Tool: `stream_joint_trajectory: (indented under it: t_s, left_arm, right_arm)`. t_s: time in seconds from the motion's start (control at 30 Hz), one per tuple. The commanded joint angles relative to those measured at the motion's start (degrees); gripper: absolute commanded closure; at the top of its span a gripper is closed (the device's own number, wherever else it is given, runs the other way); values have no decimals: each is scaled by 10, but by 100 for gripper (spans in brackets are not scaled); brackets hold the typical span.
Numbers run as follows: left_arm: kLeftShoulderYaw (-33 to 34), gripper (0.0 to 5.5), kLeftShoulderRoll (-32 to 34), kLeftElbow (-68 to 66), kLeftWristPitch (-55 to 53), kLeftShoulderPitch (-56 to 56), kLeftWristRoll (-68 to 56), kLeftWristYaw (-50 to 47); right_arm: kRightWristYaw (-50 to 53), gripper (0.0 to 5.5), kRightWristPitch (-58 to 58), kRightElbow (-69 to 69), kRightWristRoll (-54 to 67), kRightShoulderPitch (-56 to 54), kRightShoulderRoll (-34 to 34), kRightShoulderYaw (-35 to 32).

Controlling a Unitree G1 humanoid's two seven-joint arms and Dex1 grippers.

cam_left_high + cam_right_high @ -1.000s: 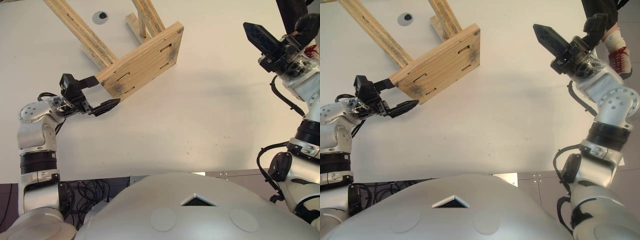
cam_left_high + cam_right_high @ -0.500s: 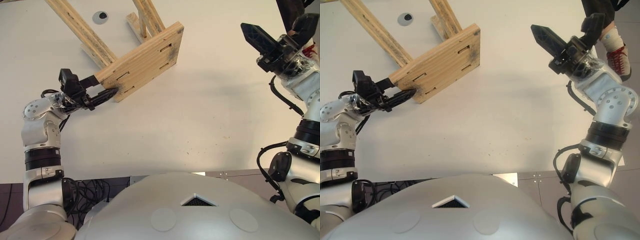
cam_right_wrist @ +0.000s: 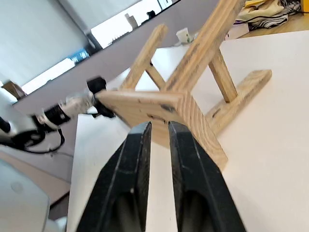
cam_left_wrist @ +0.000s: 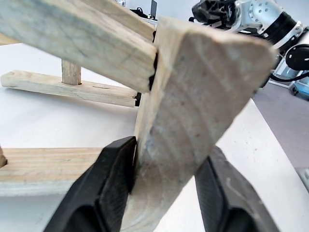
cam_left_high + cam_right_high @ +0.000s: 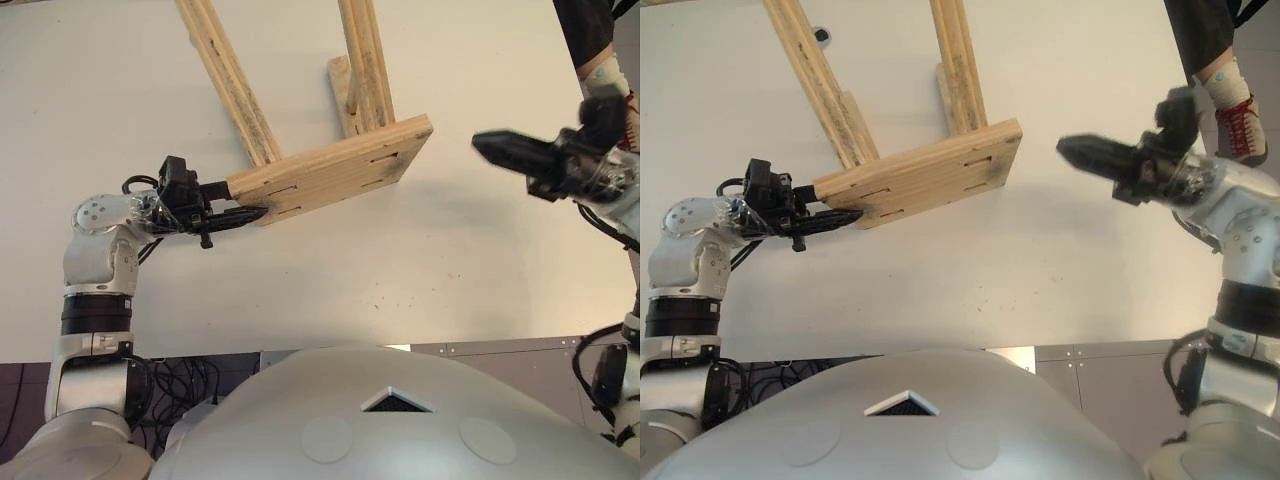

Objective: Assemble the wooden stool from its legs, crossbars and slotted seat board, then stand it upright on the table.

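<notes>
I am seeing a small round dark disc [image 5: 821,34] sitting near the worktop's [image 5: 330,280] far edge, while black cables [image 5: 170,385] are hanging below its near edge.

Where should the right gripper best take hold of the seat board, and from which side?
Grip the seat board at its free right end, coming from the robot's right. The board sits on edge and looks thin enough to straddle; the left gripper clamps its left end, and the legs occupy its far face.

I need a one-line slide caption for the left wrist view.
Left claw clamped across the edge of the seat board, the stool's legs stretching away over the white table.
</notes>
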State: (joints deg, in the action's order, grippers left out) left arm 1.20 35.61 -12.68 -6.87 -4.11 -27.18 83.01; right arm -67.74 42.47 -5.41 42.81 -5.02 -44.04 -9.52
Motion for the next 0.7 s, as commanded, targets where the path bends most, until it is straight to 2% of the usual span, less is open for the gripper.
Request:
stream_joint_trajectory:
  t_s: [0.03,0.2,0.37,0.47,0.53,0.6,0.7]
  left_arm:
    - [-45,382,17,-15,6,-32,29,53]
    - [-76,387,34,-32,9,-68,36,90]
    - [-85,387,32,-38,11,-75,35,88]
    - [-88,389,26,-38,8,-79,33,84]
    - [-73,390,18,1,-77,-95,-6,42]
    - [-38,391,10,65,-220,-129,-97,-23]
    - [78,393,-40,73,-451,-280,-316,-215]
  right_arm:
    - [-22,424,-152,8,-108,5,10,63]
    - [-28,341,-198,7,-127,4,34,91]
    - [-34,338,-214,5,-130,3,47,111]
    - [-34,375,-217,15,-129,-1,58,120]
    - [-13,376,-149,2,-66,-12,74,91]
    - [25,376,-62,-16,20,-35,87,45]
    - [136,376,45,-15,165,-110,113,-32]
